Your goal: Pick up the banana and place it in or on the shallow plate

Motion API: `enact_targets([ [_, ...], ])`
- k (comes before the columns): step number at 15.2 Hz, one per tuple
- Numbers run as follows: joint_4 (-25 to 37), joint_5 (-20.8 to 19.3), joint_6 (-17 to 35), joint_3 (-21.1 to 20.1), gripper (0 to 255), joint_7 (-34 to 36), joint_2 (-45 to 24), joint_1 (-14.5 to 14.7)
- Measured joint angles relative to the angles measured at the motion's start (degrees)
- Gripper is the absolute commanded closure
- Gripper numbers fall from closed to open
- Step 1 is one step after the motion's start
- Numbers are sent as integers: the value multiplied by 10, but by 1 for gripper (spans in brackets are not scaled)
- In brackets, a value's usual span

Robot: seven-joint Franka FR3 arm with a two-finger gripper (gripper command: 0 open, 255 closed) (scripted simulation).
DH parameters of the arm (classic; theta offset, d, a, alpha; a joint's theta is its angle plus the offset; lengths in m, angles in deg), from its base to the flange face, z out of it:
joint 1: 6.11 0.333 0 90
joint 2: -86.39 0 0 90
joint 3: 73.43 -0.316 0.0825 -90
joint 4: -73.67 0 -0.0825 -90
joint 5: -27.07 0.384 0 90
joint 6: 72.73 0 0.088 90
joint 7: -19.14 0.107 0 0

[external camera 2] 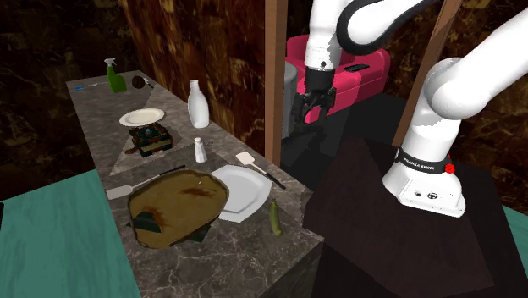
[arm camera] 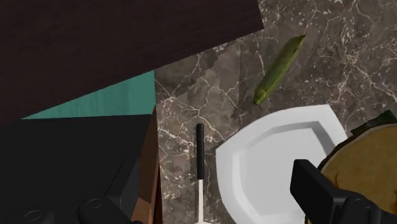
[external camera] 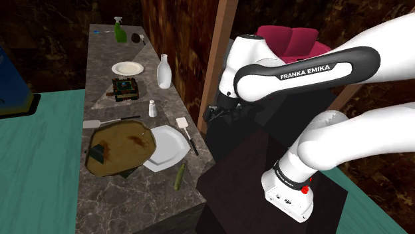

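On the marbled worktop (external camera: 133,199), one greenish banana (external camera: 179,176) is seen nearest. It lies flat just beside the near edge of the shallow plate (external camera: 166,147) without touching it, and is not held. Two white plates are counted: this angular shallow plate and, well beyond it, one small round plate (external camera: 127,68). One brown platter (external camera: 120,146) is laid against the shallow plate on the shoulder view's left, its rim over the plate's edge. Two spatulas are found: a white-bladed spatula (external camera: 186,133) just beside the shallow plate on the shoulder view's right, and a grey spatula (external camera: 100,123) farther off past the platter. Beyond the shallow plate one small shaker (external camera: 152,108) is stood, then one dark box (external camera: 125,88). Two bottles are counted farther still: a white bottle (external camera: 163,71) and, farthest, a green spray bottle (external camera: 120,30). The claw (external camera 2: 309,118) is held raised to the second exterior view's right of the shallow plate, its fingers spread apart and nothing gripped.
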Motion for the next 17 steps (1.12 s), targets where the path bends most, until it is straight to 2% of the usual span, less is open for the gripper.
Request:
enact_targets([
  [6, -8, 52, 144, -82, 0, 107, -137, 3],
  [10, 15, 38, 246, -142, 0, 199, -263, -22],
  [12, 32, -6, 299, -172, 0, 271, -334, -43],
  [14, 45, -89, 349, -175, 0, 366, -405, -55],
  [16, 66, -188, 380, -139, 0, 472, -464, -29],
  [17, 76, -233, 398, -110, 0, 524, -495, -1],
])
